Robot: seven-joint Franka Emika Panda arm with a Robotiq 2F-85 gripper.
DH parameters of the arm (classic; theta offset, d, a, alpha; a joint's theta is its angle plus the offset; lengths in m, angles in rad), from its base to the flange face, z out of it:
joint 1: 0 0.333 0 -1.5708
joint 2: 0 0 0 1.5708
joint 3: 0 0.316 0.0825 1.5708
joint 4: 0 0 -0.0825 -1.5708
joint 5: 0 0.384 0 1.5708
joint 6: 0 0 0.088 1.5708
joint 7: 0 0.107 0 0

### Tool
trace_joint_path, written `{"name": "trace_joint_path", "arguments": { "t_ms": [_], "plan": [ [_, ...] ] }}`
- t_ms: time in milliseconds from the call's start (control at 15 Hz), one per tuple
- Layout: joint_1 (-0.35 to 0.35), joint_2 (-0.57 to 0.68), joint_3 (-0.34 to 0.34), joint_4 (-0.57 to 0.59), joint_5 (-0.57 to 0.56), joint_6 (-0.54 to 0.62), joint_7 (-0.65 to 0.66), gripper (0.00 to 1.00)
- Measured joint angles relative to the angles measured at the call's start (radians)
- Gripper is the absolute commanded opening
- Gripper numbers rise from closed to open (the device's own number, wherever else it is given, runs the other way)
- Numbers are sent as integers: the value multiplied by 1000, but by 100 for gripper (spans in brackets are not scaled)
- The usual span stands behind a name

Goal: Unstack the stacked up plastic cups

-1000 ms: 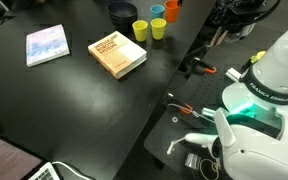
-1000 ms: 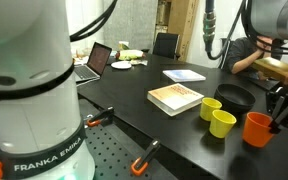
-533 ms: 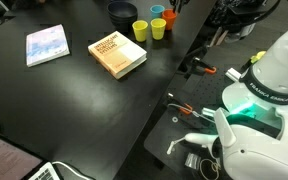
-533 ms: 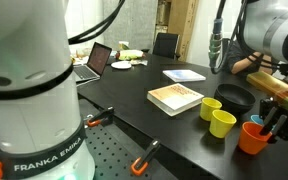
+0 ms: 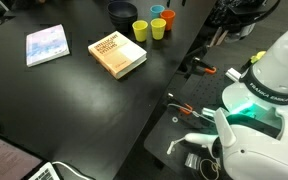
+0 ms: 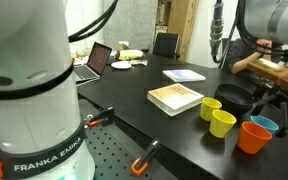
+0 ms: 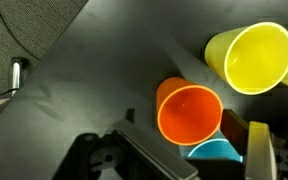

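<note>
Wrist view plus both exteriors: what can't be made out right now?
- teal cup: wrist view, only a sliver shows between the orange cup and the bottom edge.
- yellow cup: wrist view, cropped by the right edge.
- gripper: in an exterior view, dark against dark clutter near the right edge, fingertips unclear.
- book: in an exterior view, cover text too small to read.

Black table, far yellow cup just beside near yellow cup, orange cup upright nearby, teal cup just behind it, dark gripper seemingly close above, tan book, dark bowl beyond.
</note>
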Motion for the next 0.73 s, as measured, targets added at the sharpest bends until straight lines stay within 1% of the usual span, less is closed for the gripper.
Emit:
{"name": "trace_joint_path", "arguments": {
  "t_ms": [133,467,600,733],
  "plan": [
    [20,-41,0,13,-47,-81,20,100],
    [80,-97,12,75,-77,-270,24,100],
    [102,-99,19,102,-84,-323,24,100],
    [108,-96,20,105,-84,-328,24,100]
  ]
}}
